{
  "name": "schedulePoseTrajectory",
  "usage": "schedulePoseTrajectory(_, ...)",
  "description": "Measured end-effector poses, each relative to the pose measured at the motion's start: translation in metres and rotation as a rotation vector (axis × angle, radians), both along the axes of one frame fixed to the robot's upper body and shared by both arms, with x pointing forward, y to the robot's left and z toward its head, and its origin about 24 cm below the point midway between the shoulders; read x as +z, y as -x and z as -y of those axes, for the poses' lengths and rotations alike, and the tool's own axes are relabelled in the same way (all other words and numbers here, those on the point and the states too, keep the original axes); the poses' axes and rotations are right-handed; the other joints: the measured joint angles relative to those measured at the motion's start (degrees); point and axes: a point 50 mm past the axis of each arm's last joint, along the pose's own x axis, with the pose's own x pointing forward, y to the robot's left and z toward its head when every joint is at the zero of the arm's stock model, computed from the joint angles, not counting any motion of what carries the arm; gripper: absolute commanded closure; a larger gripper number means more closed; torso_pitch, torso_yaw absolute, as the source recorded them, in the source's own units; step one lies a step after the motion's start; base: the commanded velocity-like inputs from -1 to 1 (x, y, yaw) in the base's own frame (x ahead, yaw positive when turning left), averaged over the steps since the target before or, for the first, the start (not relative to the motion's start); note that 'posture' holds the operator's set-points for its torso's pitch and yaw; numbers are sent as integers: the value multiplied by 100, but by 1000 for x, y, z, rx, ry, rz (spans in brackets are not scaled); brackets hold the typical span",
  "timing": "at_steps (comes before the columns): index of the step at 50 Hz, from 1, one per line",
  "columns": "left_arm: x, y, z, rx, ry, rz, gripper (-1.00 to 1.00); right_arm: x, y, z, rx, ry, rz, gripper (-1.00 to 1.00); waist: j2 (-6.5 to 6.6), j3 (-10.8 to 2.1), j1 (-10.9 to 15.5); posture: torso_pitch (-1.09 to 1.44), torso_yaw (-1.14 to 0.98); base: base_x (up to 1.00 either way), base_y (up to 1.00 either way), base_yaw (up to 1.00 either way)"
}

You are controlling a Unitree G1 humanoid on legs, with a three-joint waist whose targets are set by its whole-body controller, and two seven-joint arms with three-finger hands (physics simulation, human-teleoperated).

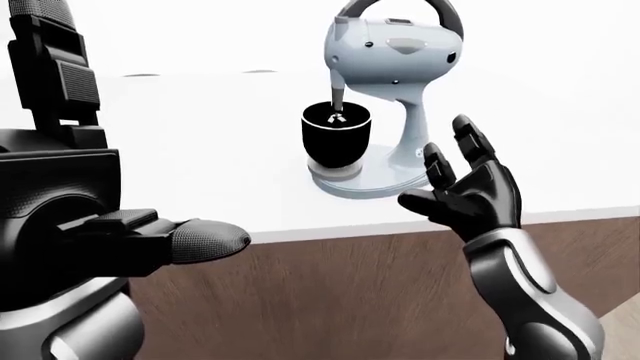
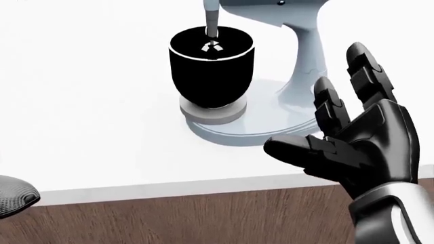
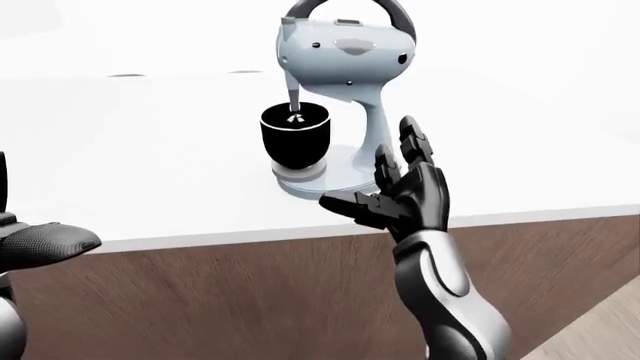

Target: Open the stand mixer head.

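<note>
A pale blue stand mixer (image 1: pixel 395 56) stands on the white counter (image 1: pixel 200 150), its head down with the beater in a black bowl (image 1: pixel 336 135). A dark handle arches over the head. My right hand (image 1: pixel 462 180) is open, fingers spread and pointing up, at the counter's near edge just right of the mixer's base (image 2: pixel 271 127), not touching it. In the head view the right hand (image 2: pixel 346 132) is large at the right. My left hand (image 1: pixel 190 241) hangs low at the left, below the counter edge; a grey fingertip is visible.
The counter has a wood-brown side panel (image 1: pixel 350 292) below its white top. My left arm's black body (image 1: pixel 55 187) fills the left side of the left-eye view. Two small dark marks lie at the counter's top edge (image 1: pixel 258 71).
</note>
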Motion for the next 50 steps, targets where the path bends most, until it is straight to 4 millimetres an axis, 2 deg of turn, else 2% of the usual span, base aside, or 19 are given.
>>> schedulePoseTrajectory(8, -1, 0, 0, 1, 0, 0, -98, -9, -5, 1, -8, 7, -23, -100, 4, -4, -3, -19, 0, 0, 0, 0)
schedulePoseTrajectory(50, -2, -1, 1, -4, 1, -5, -98, -21, -22, 2, -16, 30, -36, -100, 22, -29, -4, -19, 0, 0, 0, 0)
